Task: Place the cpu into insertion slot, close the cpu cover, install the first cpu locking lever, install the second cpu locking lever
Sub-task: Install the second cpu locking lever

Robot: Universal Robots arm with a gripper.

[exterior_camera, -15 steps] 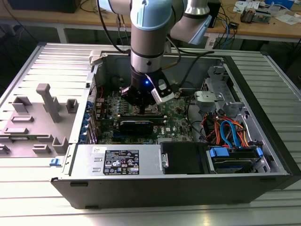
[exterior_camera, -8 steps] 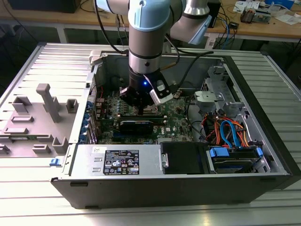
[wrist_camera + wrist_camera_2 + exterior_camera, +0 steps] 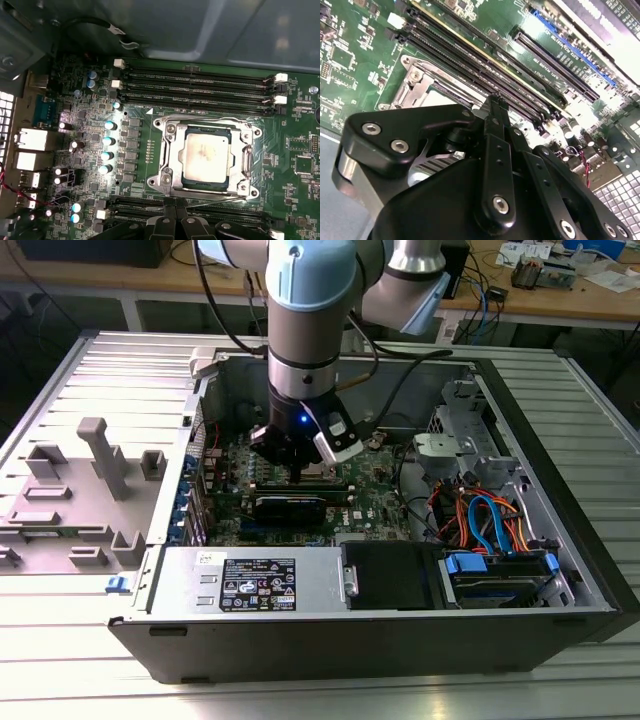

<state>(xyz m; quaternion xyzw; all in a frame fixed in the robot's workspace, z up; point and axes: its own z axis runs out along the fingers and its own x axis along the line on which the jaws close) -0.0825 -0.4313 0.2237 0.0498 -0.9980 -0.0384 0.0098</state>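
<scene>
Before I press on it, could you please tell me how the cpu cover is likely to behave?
The cpu cover is a thin metal frame lying flat over the cpu, so it is probably light and rigid yet bendable under uneven force. Its bare metal looks slippery. The tool sits beside its edge.

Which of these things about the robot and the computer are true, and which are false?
1. The chip already sits in its square socket on the green board. True.
2. The silver frame around the chip stands straight up. False: it lies flat over the socket, with the chip showing through its middle.
3. The pincer is carrying the chip. False: the chip is in the socket, and the pincer is beside the socket's edge.
4. Long black slots run along the board beside the socket. True.
5. The computer case is closed. False: it lies open, with the arm reaching down into it.
</scene>
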